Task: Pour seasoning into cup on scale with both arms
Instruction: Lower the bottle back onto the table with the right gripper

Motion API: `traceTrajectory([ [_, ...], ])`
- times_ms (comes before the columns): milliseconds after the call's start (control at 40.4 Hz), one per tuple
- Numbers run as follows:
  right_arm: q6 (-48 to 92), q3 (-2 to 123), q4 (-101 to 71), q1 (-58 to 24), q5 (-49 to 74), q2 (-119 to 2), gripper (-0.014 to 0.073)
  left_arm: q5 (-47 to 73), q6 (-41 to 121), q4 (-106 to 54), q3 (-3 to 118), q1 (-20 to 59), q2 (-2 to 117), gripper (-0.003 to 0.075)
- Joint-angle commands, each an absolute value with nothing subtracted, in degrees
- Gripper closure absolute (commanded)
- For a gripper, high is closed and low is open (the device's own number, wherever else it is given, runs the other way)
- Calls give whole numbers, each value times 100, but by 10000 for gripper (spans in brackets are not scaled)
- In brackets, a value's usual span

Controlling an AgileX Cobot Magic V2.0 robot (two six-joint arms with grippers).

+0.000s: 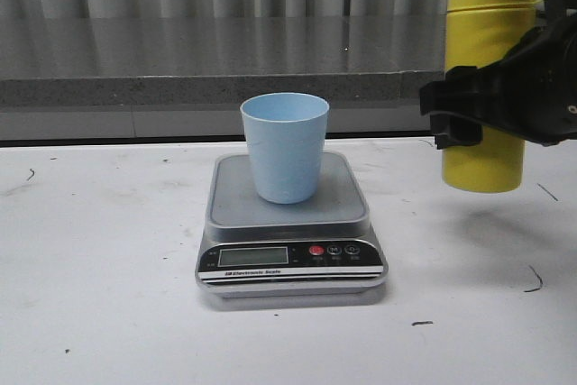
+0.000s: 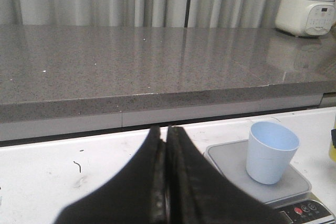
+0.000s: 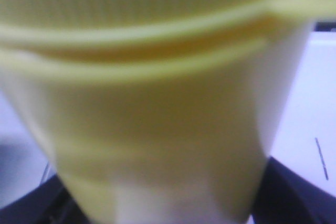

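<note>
The pale blue cup (image 1: pixel 285 145) stands upright on the silver scale (image 1: pixel 290 268) at the middle of the white table. My right gripper (image 1: pixel 491 105) is shut on the yellow seasoning bottle (image 1: pixel 482 169) and holds it upright in the air, right of the scale. The bottle's top is out of the front view. In the right wrist view the bottle (image 3: pixel 157 114) fills the picture, blurred, between the two dark fingers (image 3: pixel 294 192). My left gripper (image 2: pixel 167 135) is shut and empty, left of the cup (image 2: pixel 271 151) and the scale (image 2: pixel 231 163); it does not show in the front view.
A grey stone counter (image 1: pixel 198 65) runs along the back behind the table, with curtains behind it. A white appliance (image 2: pixel 307 11) stands on the counter at the far right. The white table (image 1: pixel 99 259) has small dark marks.
</note>
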State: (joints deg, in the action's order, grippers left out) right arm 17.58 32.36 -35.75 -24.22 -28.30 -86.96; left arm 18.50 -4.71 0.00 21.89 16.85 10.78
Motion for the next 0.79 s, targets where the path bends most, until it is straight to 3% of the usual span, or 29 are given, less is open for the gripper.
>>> traceTrajectory([
  [0, 1330, 3279, -2977, -2399, -3821, -8702, 359, 1398, -528, -49, 2341, 1681, 1137, 740],
  [767, 953, 3272, -2992, -2399, -4815, -9913, 358, 1418, -528, -49, 2341, 1681, 1137, 740],
])
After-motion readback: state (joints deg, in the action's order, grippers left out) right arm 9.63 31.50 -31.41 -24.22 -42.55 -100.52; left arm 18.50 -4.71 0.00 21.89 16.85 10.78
